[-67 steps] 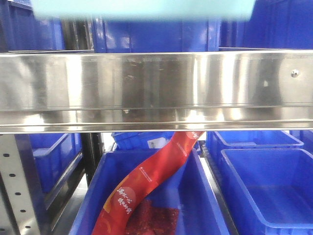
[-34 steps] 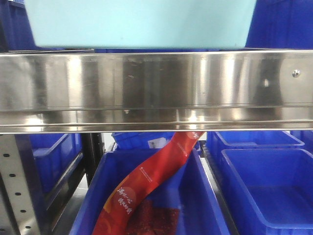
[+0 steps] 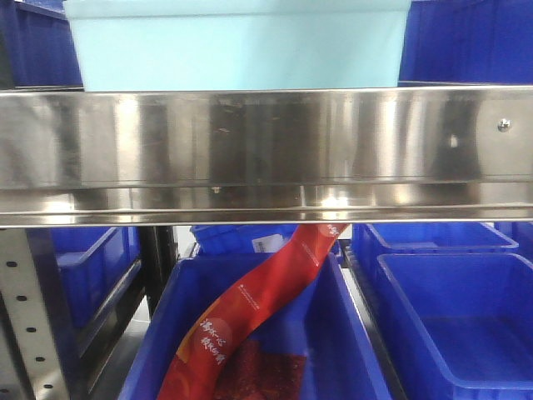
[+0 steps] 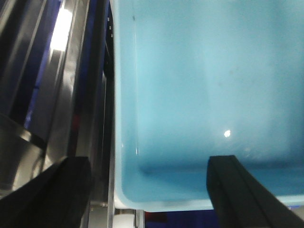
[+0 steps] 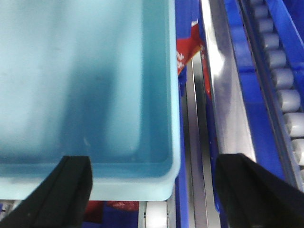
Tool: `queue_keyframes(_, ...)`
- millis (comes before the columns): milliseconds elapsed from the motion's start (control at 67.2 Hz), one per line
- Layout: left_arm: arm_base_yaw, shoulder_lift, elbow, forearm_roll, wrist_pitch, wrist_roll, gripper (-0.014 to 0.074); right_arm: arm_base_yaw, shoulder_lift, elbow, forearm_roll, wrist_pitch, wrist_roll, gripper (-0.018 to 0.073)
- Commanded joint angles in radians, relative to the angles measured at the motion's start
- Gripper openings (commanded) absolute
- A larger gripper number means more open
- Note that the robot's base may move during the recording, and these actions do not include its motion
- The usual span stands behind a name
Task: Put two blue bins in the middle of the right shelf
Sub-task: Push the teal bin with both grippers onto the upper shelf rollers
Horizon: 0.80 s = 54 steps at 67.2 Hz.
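One pale cyan-blue bin (image 3: 237, 50) stands on the shelf level just behind the shiny steel front rail (image 3: 266, 150); a second pale bin does not show. In the left wrist view the bin (image 4: 204, 95) fills the frame from above. My left gripper (image 4: 150, 194) is open, with its black fingers (image 4: 61, 190) on either side of the bin's near left corner. In the right wrist view the bin (image 5: 80, 71) shows its near right corner. My right gripper (image 5: 159, 192) is open, its fingers (image 5: 71, 190) straddling that corner. The bin is empty inside.
Dark blue bins (image 3: 466, 42) stand behind and beside the pale bin. Below the rail are more dark blue bins (image 3: 450, 317), one holding a red printed packet strip (image 3: 250, 308). A grey perforated upright (image 3: 25, 317) is at the lower left. Rollers (image 5: 285, 76) run along the right.
The pale bin has come down from the top edge of the front view and moved back onto the shelf level; it looks narrower and sits lower behind the rail.
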Motion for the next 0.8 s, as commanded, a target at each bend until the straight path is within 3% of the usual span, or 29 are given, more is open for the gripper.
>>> queue_keyframes(0, -0.005, -0.043, -0.035, 0.012, 0.021, -0.01, 0.0388, 0.0, -0.052, -0.011, -0.023, -0.014, 0.003, 0.0421)
queue_keyframes(89, -0.005, -0.077, -0.04, 0.012, 0.027, -0.01, 0.0283, 0.0, -0.09, -0.011, -0.023, -0.012, 0.001, 0.0363)
queue_keyframes(164, -0.005, -0.098, -0.04, 0.012, 0.027, -0.01, 0.0149, 0.0, -0.116, -0.011, -0.023, -0.012, -0.001, 0.0243)
queue_keyframes(298, -0.005, -0.129, -0.036, 0.01, 0.06, -0.01, -0.0111, 0.0, -0.152, -0.011, -0.023, 0.007, -0.001, -0.0066)
queue_keyframes(342, -0.005, -0.134, -0.016, 0.01, 0.062, -0.01, -0.011, 0.0, -0.158, -0.005, -0.025, 0.012, -0.001, -0.0167)
queue_keyframes(461, -0.005, -0.184, 0.103, -0.006, -0.051, -0.01, -0.011, 0.002, -0.202, 0.082, -0.047, -0.095, -0.012, -0.0165)
queue_keyframes(640, -0.005, -0.321, 0.438, -0.081, -0.404, -0.01, -0.011, 0.003, -0.321, 0.364, -0.051, -0.414, -0.074, -0.0165)
queue_keyframes(789, -0.005, -0.439, 0.686, -0.086, -0.655, -0.01, -0.011, 0.003, -0.418, 0.574, -0.053, -0.623, -0.074, -0.0165)
